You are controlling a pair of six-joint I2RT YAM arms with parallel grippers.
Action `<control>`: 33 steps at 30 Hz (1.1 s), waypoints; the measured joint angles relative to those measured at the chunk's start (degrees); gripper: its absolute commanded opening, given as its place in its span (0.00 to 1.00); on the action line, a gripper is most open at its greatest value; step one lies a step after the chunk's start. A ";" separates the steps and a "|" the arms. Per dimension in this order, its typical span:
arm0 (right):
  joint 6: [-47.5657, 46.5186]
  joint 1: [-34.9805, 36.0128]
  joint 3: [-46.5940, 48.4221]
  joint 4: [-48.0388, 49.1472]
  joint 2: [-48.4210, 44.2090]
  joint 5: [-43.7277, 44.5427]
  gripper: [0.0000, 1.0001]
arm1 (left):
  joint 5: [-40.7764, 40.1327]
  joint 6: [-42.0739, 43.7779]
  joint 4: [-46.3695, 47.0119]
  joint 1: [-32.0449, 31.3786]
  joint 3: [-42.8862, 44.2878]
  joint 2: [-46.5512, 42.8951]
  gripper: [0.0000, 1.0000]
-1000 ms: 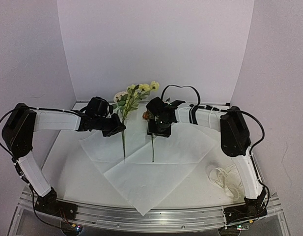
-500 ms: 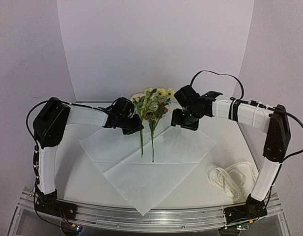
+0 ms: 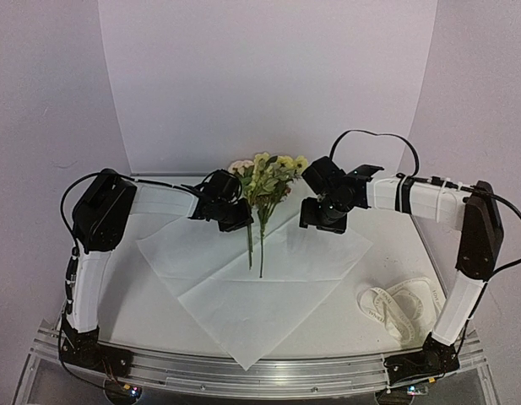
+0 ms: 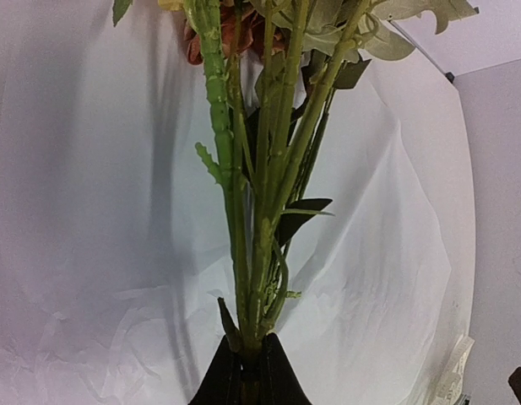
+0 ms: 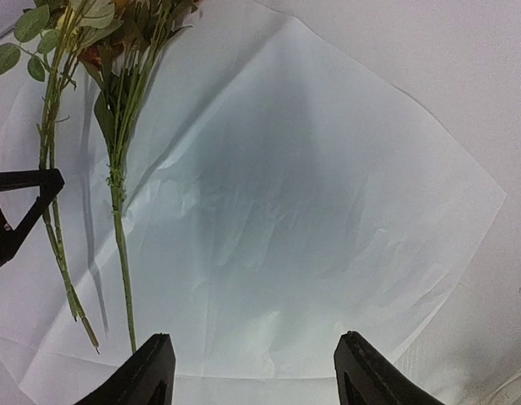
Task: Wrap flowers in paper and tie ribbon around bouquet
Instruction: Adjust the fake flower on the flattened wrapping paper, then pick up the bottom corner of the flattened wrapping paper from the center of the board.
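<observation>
The flowers [image 3: 266, 171], yellow blossoms and a pale rose with green leaves, rest over the far corner of the paper [image 3: 268, 291], their thin stems pointing toward me. My left gripper [image 3: 236, 219] is shut on the flower stems [image 4: 258, 253] low down, the stems pinched between its black fingertips [image 4: 281, 380]. A second stem group [image 5: 118, 219] lies on the paper just right of the held one. My right gripper [image 5: 253, 359] hovers open over the paper's right part [image 5: 319, 211], nothing between its fingers. The ribbon [image 3: 397, 309] lies in loose loops at the near right.
The white sheet lies as a diamond with its near corner close to the front rail [image 3: 260, 375]. White walls close in the back and sides. The right arm [image 3: 420, 198] stretches across the back right.
My left gripper has carried its flowers rightward beside the other stem. My right gripper has let go of that stem, opened and drawn away to the right.
</observation>
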 measured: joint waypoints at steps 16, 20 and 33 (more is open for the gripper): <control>0.44 0.00 -1.71 0.39 -0.76 -0.56 0.68 | -0.08 2.31 0.07 -1.26 -0.63 -0.42 0.62; 0.95 0.00 -4.23 0.35 -2.16 -1.49 0.64 | -0.68 2.48 0.30 -1.24 -3.30 -3.82 0.64; 6.30 8.95 -18.67 3.06 -11.31 -4.37 0.62 | 0.92 0.32 3.14 3.18 -24.73 -26.26 0.60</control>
